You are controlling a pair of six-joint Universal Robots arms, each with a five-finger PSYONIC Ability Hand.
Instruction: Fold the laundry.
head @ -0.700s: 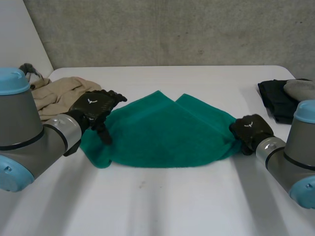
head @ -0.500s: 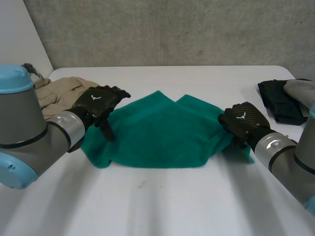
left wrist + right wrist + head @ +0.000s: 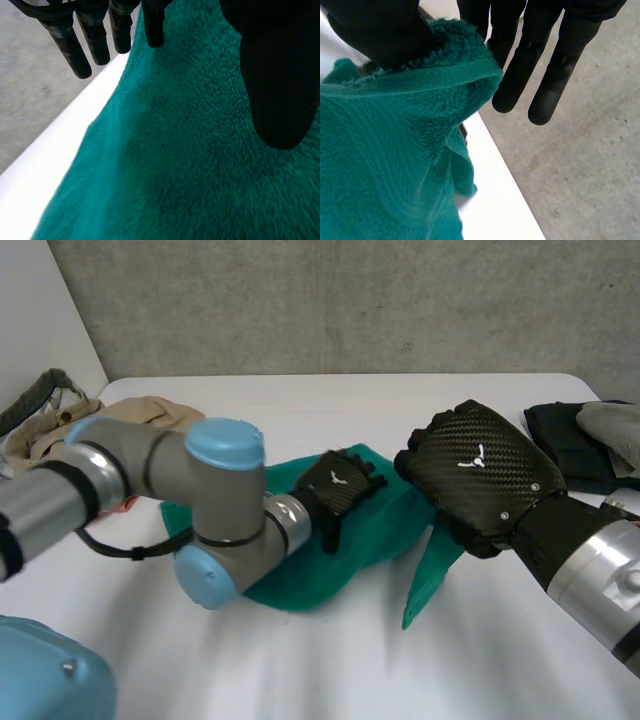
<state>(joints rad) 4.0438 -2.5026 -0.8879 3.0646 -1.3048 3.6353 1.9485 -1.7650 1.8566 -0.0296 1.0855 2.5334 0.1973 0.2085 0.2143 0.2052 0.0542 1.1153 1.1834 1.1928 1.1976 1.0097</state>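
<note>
With the green towel (image 3: pixel 300 580) lying partly on the table (image 3: pixel 330 670), the right hand (image 3: pixel 480 475) pinching its lifted edge between thumb and fingers and the left hand (image 3: pixel 335 485) resting straight fingers on its middle, that shallow pinch may slip, dropping the fold crooked.

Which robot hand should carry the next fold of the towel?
Right. The right robot hand is raised, pinching the towel by its edge under its thumb; the left robot hand sits low over the towel's middle.
</note>
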